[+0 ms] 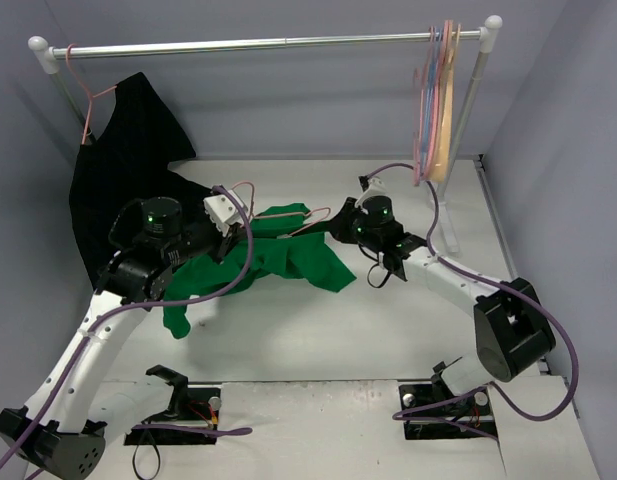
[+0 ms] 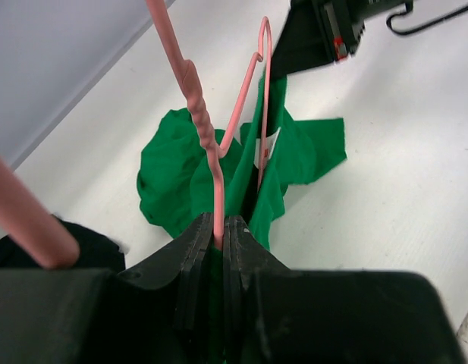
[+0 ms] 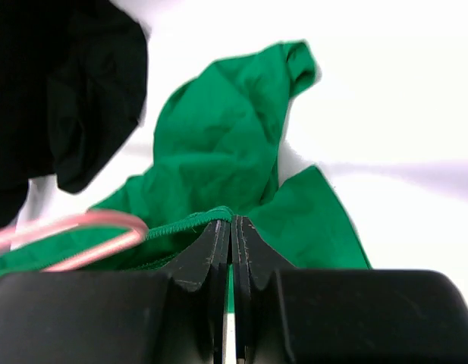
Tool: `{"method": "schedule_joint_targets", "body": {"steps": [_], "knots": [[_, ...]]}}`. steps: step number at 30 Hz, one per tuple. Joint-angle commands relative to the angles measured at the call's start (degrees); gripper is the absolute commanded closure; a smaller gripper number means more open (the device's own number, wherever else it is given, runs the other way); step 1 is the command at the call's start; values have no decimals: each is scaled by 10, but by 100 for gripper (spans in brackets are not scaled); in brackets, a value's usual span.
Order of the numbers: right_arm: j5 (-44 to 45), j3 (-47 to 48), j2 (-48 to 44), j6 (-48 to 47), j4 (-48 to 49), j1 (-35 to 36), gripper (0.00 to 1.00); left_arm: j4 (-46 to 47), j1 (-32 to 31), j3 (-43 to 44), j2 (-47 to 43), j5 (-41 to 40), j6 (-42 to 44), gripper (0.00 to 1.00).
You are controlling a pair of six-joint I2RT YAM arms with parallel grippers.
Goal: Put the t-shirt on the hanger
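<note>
Your left end effector (image 2: 221, 227) has its jaws pressed together on the wire of the salmon-pink hanger (image 2: 197, 106), gripping it just below the twisted stem. From there the hook runs up past the wrist camera and one shoulder bend reaches out over the cloth. Your right end effector (image 3: 232, 224) is fully closed, with the ribbed collar edge of the green t-shirt (image 3: 218, 136) pinched at its fingertips. That edge is lifted off the surface, and a loop of the pink wire lies just beside it on the left. In the left wrist view the white neck label (image 2: 265, 148) shows where the cloth rises toward the right arm, and the hanger's wire passes close alongside it. The rest of the t-shirt lies crumpled on the white tabletop (image 1: 318, 340) between the 2 arms, one part trailing toward the left arm's base. Farther out, a black garment (image 1: 128, 170) hangs at the left end of the metal rail (image 1: 268, 43), and a bunch of spare hangers (image 1: 435, 110) hangs at its right end.
</note>
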Motion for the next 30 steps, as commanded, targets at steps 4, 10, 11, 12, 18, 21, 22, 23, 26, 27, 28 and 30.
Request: {"method": "schedule_joint_targets", "body": {"steps": [4, 10, 11, 12, 18, 21, 22, 23, 26, 27, 28, 30], "knots": [[3, 41, -40, -57, -23, -21, 100, 1, -2, 15, -13, 39, 22, 100], [46, 77, -59, -102, -69, -21, 100, -34, -2, 18, -12, 36, 40, 100], [51, 80, -62, -107, -77, -22, 100, -36, -2, 18, -8, 36, 40, 100], [53, 84, -63, -114, -80, -20, 100, -37, -2, 18, -6, 31, 40, 100], [54, 113, -79, -136, -110, -6, 100, -39, -2, 32, 16, 7, 37, 100], [61, 144, -81, -158, -132, 16, 100, -49, -3, 61, 32, 8, 37, 100], [59, 157, -78, -170, -146, 27, 100, -47, -3, 76, 40, 17, 34, 100], [57, 184, -77, -177, -154, 32, 100, -36, -3, 83, 43, 24, 30, 100], [57, 246, -64, -204, -190, 52, 100, 4, -3, 108, 58, 41, 9, 100], [59, 261, -59, -210, -197, 57, 100, 7, -4, 119, 64, 43, 4, 100], [59, 275, -57, -216, -209, 61, 100, 9, -5, 130, 79, 46, 2, 100], [61, 318, -49, -234, -226, 68, 100, 20, -8, 161, 94, 62, -9, 100]]}}
